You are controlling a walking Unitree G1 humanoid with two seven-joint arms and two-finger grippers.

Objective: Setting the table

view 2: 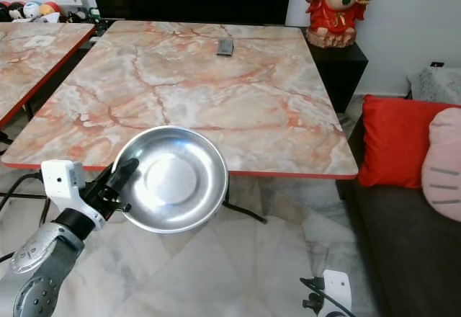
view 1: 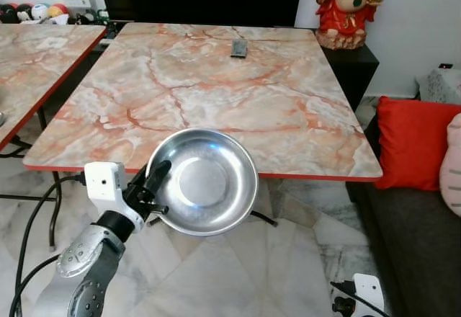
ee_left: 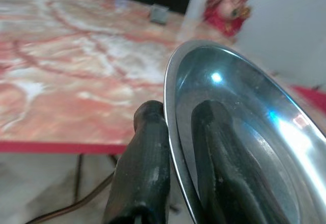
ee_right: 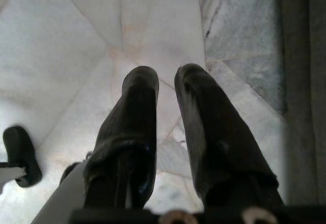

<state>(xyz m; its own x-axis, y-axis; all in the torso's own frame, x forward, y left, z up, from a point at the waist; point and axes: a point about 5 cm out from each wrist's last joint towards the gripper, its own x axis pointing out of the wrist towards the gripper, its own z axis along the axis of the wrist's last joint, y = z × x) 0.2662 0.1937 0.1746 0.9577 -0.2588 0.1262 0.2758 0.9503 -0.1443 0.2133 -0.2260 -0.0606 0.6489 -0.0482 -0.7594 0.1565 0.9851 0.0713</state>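
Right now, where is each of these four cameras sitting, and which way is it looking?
Left eye view: head, looking down at the marble table; left tool pinches the steel bowl.
Right eye view: head again, same scene shifted; red statue behind.
Left wrist view: along its fingers clamping the bowl rim.
Right wrist view: right tool aimed at the floor, idle.
Shared: bowl, table.

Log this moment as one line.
left gripper: shut on steel bowl rim | bowl: held in front of marble table's near edge | right gripper: idle
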